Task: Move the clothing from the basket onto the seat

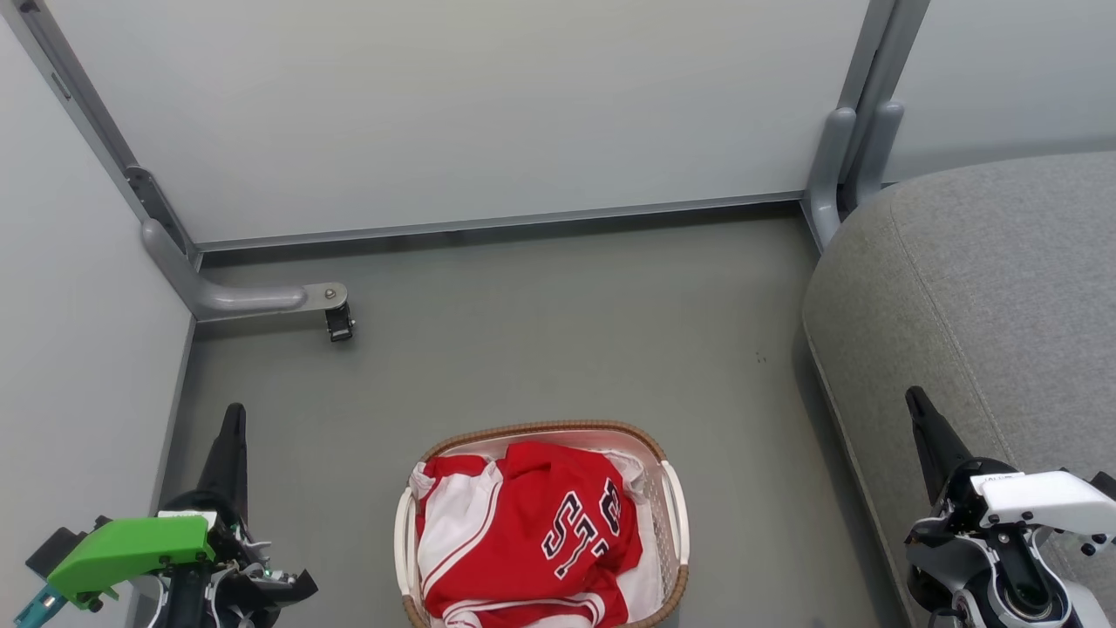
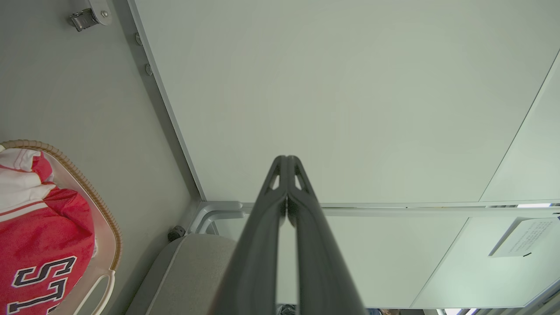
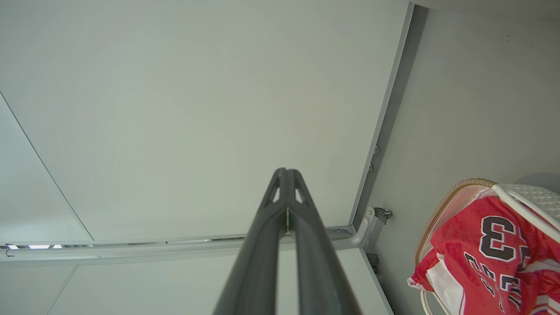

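Head view: crumpled red lettered clothing (image 1: 523, 523); left end effector (image 1: 234, 417), right end effector (image 1: 916, 403) together.

Plain grey floor (image 1: 558, 331), evenly lit. Far side: pale partition panel (image 1: 453, 113) in grey metal frame (image 1: 488, 222). Another panel on the left (image 1: 70, 288), 1 more far right (image 1: 1003, 78). At far-left corner, curved grey foot (image 1: 244, 301) w/ small black caster (image 1: 339, 324) on the floor. 2 rounded grey posts (image 1: 833, 166) at far-right corner.
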Motion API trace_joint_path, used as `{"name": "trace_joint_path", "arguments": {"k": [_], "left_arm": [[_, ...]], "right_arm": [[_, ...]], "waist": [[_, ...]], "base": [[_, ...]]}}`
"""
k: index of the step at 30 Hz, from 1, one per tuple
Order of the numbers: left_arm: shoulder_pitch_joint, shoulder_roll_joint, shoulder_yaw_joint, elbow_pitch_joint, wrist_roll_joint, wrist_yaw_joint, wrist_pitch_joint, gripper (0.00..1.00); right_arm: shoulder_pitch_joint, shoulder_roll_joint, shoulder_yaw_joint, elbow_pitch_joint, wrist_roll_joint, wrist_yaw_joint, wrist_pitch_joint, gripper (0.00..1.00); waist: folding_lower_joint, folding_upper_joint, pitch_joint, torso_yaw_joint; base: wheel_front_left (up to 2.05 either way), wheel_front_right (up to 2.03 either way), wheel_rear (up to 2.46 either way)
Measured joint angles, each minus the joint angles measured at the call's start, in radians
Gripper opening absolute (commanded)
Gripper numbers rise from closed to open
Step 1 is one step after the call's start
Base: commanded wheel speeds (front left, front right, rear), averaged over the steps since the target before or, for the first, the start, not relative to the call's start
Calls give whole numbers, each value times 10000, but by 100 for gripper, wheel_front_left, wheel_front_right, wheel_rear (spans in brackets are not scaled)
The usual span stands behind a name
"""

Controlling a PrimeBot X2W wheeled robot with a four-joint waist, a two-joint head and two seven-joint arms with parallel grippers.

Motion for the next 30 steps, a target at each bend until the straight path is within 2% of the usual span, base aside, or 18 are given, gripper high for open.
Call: {"name": "trace_joint_path", "arguments": {"k": [2, 3, 12, 18, 30], "left_arm": [[0, 0, 0, -2, 0, 0, 0, 0], [21, -12, -4, 52, 0, 0, -8, 100], [349, -82, -81, 512, 184, 0, -255, 100], [339, -75, -121, 529, 1183, 0, -546, 100], [338, 0, -286, 502, 3824, 0, -1070, 100]], "right_arm": [[0, 0, 0, 0, 0, 0, 0, 0], [3, 19, -2, 59, -2, 0, 0, 100], [225, 81, 194, 362, -167, -4, -199, 100], [194, -69, 468, 357, -756, -4, -529, 100], [0, -186, 600, 372, -3020, -4, -1062, 100]], "waist": [[0, 0, 0, 0], [0, 0, 0, 0], [0, 0, 19, 4], [0, 0, 48, 4], [0, 0, 102, 2]], "base": [[0, 0, 0], [0, 0, 0], [0, 0, 0], [0, 0, 0], [0, 0, 0]]}}
